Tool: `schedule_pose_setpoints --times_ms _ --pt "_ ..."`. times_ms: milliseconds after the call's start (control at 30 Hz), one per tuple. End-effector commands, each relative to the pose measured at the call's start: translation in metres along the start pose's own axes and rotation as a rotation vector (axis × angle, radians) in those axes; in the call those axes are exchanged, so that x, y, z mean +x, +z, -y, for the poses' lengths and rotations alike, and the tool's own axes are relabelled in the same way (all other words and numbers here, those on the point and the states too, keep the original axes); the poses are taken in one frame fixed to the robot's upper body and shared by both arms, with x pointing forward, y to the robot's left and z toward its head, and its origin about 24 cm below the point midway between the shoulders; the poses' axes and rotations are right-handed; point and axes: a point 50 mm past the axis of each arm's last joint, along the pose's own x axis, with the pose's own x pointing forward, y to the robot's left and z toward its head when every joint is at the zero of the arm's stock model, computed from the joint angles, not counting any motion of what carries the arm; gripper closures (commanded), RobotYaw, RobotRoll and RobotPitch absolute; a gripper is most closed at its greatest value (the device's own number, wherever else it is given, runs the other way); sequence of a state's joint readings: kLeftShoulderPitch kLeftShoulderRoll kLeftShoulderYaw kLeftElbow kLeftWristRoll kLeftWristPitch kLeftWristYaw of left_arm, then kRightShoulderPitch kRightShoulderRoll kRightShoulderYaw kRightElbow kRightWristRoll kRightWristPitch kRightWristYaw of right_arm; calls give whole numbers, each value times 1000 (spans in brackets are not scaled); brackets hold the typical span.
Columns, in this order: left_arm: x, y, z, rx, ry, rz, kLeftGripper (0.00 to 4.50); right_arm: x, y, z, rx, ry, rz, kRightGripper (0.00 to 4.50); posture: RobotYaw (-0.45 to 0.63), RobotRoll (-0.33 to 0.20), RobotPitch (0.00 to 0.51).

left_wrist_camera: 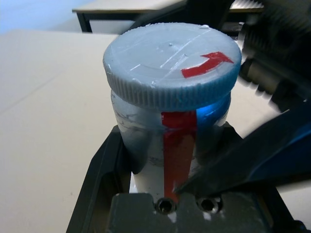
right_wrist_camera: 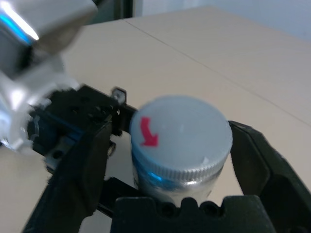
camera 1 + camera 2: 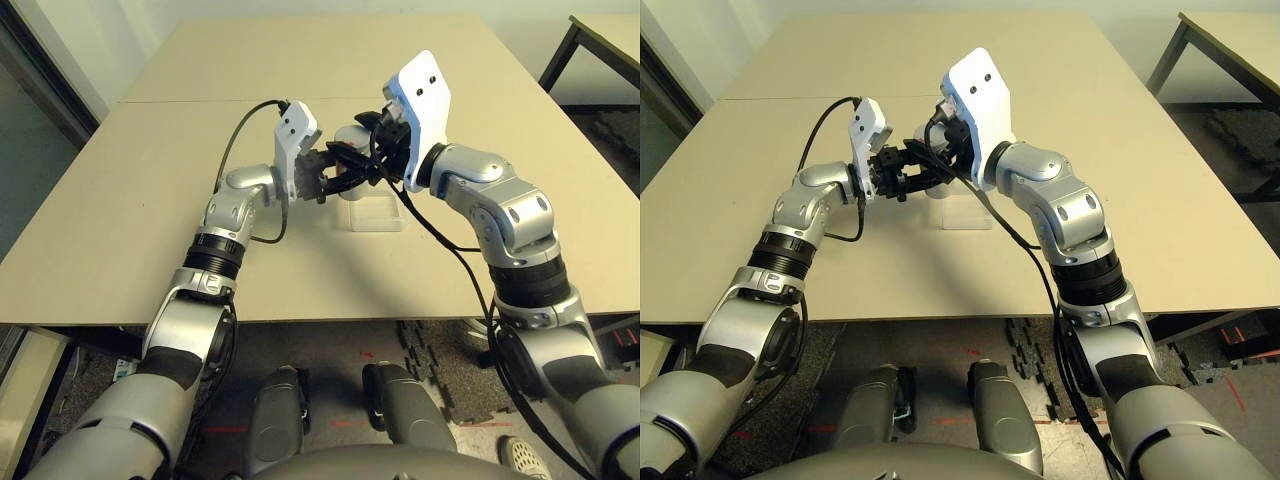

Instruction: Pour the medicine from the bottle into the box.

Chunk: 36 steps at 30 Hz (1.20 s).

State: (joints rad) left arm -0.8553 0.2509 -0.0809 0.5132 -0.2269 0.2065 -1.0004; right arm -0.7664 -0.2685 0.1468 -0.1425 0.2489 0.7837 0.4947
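Note:
The bottle (image 1: 170,73), silvery-grey with a round grey cap and a red arrow on top, stands upright just above the table. My left gripper (image 3: 338,180) is shut on its body below the cap. From the other side, my right gripper (image 3: 358,128) reaches over the top and stands open. Its two black fingers (image 2: 85,160) flank the cap (image 2: 182,133), with a small gap on one side. The box (image 3: 375,215), shallow and of clear plastic, lies on the table right beside the bottle, on the side nearer to me.
The wide beige table (image 3: 120,190) has bare room on all sides of the arms. A seam runs across it behind the grippers. A second table (image 3: 600,40) stands at the far right, off this one.

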Motion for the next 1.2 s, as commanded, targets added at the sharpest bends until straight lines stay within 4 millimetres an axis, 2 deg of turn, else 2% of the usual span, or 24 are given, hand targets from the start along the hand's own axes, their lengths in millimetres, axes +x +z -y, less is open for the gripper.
schedule_pose_setpoints --times_ms 33,233,567,833,1200 --pt "1 6 2 25 -15 3 2021 1 -7 -1 15 7 -33 0 -160 0 93" --pt "0 4 1 24 -14 -2 2021 2 -3 0 18 -7 -15 0 -164 0 94" --pt "-5 -14 -1 -10 -1 -45 2021 2 7 6 11 -43 28 0 -173 0 93" --pt "-7 -21 -2 -23 8 -55 2021 2 11 6 8 -47 36 0 -175 0 93" --pt "-4 -17 -1 -20 8 -42 2021 2 8 5 7 -31 18 0 -168 0 94"
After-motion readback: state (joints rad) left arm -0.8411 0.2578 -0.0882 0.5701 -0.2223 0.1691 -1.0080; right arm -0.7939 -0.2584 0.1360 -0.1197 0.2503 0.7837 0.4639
